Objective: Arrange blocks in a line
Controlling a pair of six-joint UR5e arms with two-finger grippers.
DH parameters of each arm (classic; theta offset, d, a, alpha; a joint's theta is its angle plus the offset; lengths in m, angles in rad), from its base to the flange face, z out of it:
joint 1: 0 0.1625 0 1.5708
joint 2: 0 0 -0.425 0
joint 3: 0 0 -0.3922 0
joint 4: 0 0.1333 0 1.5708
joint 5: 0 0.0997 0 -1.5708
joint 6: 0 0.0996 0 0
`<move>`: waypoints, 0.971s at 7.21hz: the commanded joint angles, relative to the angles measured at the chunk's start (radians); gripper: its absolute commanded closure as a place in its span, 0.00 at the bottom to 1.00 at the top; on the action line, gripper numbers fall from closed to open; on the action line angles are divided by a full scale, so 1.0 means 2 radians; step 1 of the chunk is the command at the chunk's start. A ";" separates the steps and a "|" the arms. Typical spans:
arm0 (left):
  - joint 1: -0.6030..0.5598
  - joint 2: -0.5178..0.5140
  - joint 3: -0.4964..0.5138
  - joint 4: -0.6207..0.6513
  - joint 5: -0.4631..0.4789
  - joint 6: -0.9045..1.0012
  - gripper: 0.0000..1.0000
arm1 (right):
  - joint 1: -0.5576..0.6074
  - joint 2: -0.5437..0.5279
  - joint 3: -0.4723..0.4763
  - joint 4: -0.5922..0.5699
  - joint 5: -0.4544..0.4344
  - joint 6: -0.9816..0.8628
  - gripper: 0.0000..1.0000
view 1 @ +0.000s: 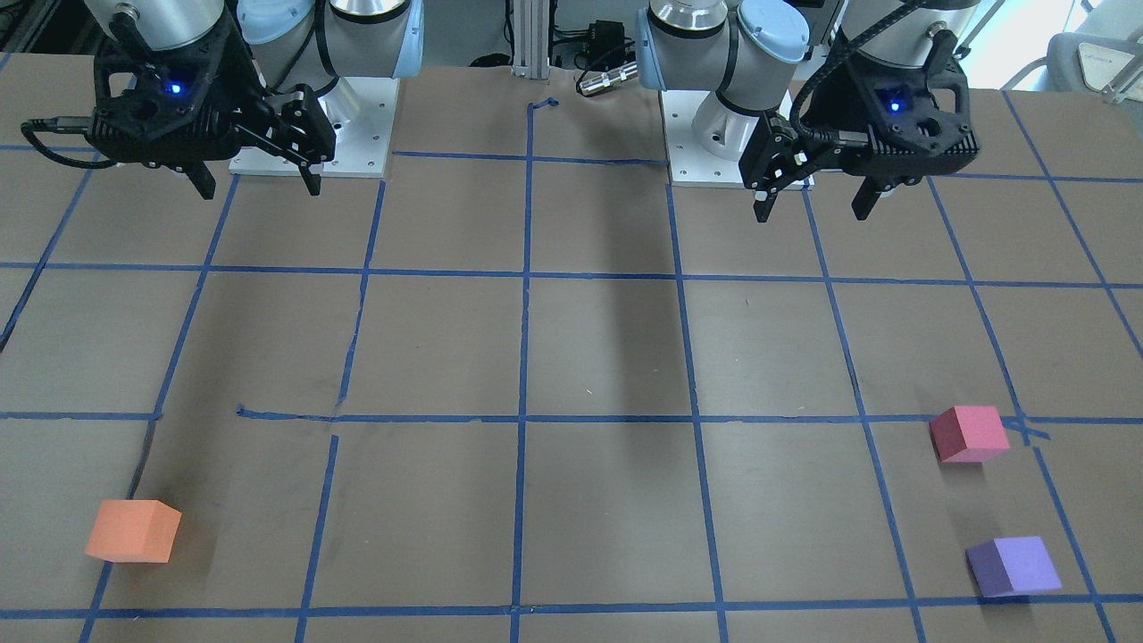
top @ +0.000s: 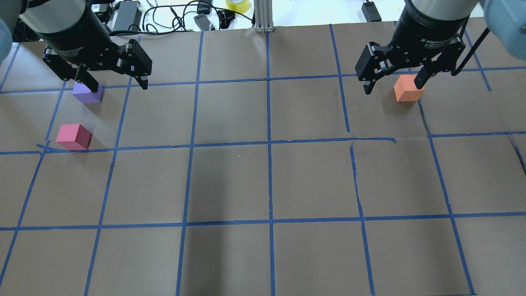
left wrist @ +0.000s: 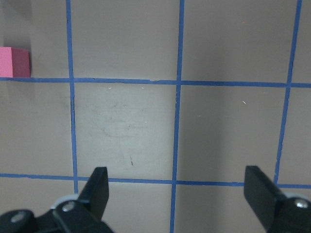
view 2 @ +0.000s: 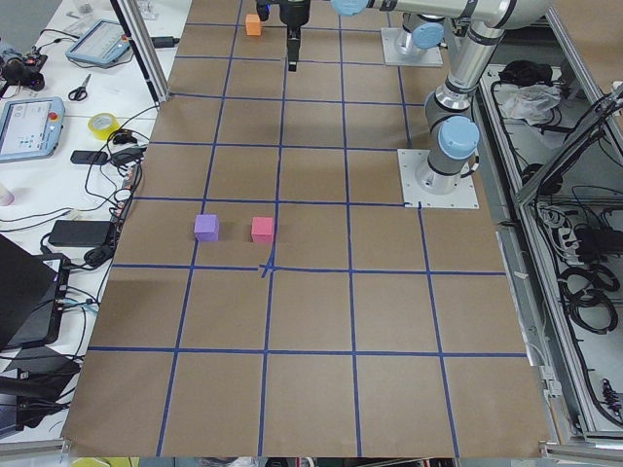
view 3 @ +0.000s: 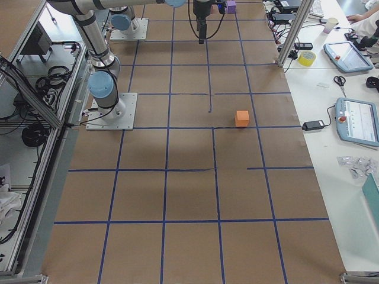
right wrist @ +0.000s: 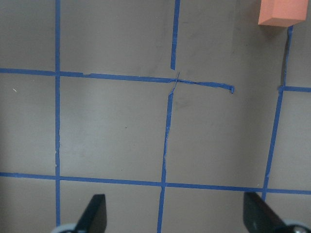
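Observation:
The orange block lies on the brown table on my right side, far from my bases; it also shows in the overhead view and the right wrist view. The pinkish-red block and the purple block lie close together on my left side, the purple one farther out. The pinkish-red block also shows at the edge of the left wrist view. My left gripper and right gripper are both open and empty, held high near the bases and apart from all the blocks.
Blue tape lines form a grid on the brown paper cover. The two arm base plates stand at the robot's edge. Cables, a yellow tape roll and tablets lie on the bench beyond the far edge.

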 commanded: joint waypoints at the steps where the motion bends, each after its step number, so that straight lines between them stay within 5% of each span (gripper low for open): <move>1: 0.000 0.000 0.000 0.000 0.000 0.001 0.00 | -0.001 0.005 0.001 0.001 -0.003 -0.002 0.00; 5: 0.000 0.001 0.000 0.000 0.000 0.000 0.00 | -0.065 0.036 0.005 -0.018 0.001 -0.033 0.00; 7: 0.000 0.001 0.000 0.000 0.000 0.000 0.00 | -0.111 0.074 0.023 -0.129 0.000 -0.171 0.00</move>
